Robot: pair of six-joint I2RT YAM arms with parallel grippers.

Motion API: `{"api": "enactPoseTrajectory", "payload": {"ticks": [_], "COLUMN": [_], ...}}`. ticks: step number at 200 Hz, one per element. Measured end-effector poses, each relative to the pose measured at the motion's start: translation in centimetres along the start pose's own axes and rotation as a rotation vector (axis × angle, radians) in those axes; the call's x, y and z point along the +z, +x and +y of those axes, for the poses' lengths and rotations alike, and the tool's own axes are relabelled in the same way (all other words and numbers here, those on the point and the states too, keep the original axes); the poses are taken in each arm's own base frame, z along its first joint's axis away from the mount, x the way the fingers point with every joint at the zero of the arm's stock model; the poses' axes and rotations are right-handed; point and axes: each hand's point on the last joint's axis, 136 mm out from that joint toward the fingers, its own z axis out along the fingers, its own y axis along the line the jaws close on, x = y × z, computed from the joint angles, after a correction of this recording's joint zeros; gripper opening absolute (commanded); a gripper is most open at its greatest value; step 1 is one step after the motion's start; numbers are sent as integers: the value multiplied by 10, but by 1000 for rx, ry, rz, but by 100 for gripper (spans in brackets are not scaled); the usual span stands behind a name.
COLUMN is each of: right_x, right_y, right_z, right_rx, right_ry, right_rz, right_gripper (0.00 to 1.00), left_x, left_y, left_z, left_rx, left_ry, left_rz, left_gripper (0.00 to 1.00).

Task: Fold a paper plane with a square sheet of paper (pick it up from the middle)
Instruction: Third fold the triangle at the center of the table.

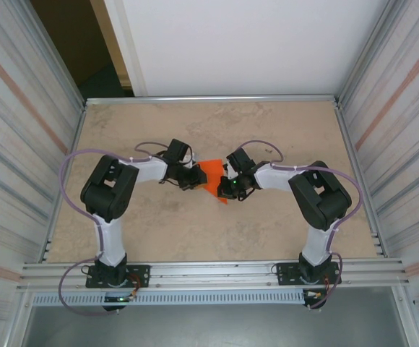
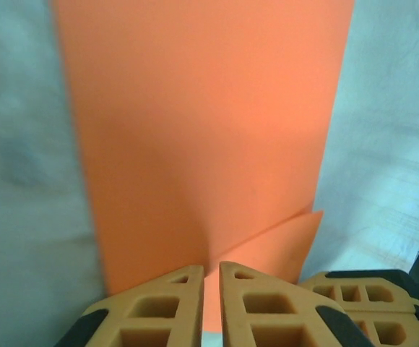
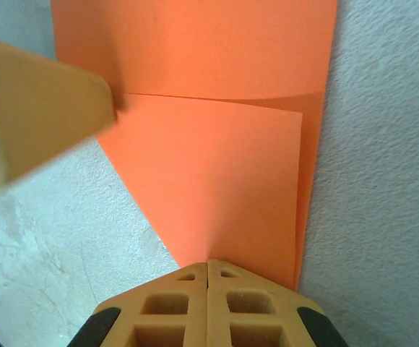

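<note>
Right wrist: right jaws clamp part-folded orange sheet (image 3: 217, 181); left jaws are part open around it.

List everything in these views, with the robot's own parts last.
Sheet of paper: one, bright orange, partly folded, mid-table between the end effectors.
Table: one, mottled beige, beneath the paper and arms.
Side walls: two, ribbed grey, left and right.
Rail: one, silver, near edge.
Left arm: one, black and white, left side.
Right arm: one, black and white, right side.
Left end effector: one, orange-tan fingers, part open around the paper.
Right end effector: one, orange-tan fingers, closed on the paper's corner.
</note>
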Motion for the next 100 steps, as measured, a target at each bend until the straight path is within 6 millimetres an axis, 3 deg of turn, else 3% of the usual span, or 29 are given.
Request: {"api": "enactPoseTrajectory", "payload": {"ticks": [71, 88, 100], "right_x": [0, 0, 0], "right_y": [0, 0, 0], "right_z": [0, 0, 0], "right_rx": [1, 1, 1], "right_ry": [1, 1, 1], "right_rz": [2, 2, 2], "right_gripper": [3, 3, 3], "left_x": [-16, -30, -46], "left_y": [-24, -29, -33], "left_z": [17, 10, -7], "left_rx": [43, 59, 94], "left_ry": [-16, -23, -10], "left_rz": [-52, -89, -137], "left_gripper": [12, 9, 7]}}
